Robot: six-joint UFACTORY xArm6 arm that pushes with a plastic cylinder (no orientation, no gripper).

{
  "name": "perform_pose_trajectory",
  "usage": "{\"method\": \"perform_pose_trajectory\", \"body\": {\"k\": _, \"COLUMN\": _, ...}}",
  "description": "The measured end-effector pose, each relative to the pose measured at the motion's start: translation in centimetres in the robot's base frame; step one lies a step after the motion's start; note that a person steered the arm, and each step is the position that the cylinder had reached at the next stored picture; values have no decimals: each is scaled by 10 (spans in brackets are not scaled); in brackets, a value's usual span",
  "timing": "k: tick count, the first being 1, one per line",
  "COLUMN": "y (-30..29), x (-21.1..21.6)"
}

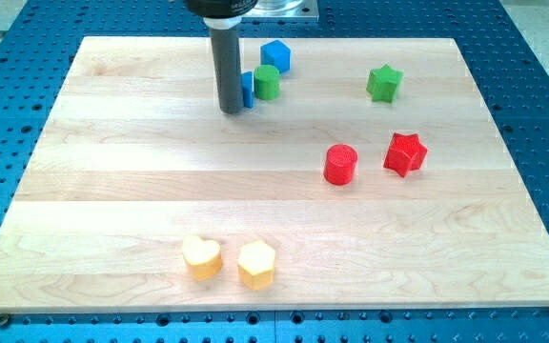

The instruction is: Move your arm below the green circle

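Our rod stands near the top edge of the wooden bench (84,210), my tip (231,110) planted just left of the green circle (267,83), with a blue block (248,90) wedged between them and a blue pentagon-like block (275,55) just above. Our hand shows only as this rod, so we cannot tell its state. Open board stretches below the circle, down to the yellow heart (201,258) and yellow hexagon (256,264) near the bottom edge; the green star (384,83), red cylinder (340,164) and red star (405,153) sit well right.
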State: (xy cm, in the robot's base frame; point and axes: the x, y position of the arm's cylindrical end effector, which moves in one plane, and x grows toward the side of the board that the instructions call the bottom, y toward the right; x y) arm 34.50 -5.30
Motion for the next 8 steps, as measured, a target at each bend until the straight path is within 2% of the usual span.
{"method": "perform_pose_trajectory", "body": {"k": 2, "y": 19, "x": -46}}
{"method": "perform_pose_trajectory", "body": {"k": 3, "y": -12, "x": -48}}
{"method": "perform_pose_trajectory", "body": {"k": 4, "y": 11, "x": -43}}
{"method": "perform_pose_trajectory", "body": {"k": 5, "y": 17, "x": -25}}
{"method": "perform_pose_trajectory", "body": {"k": 7, "y": 54, "x": 44}}
{"method": "perform_pose_trajectory", "body": {"k": 8, "y": 69, "x": 55}}
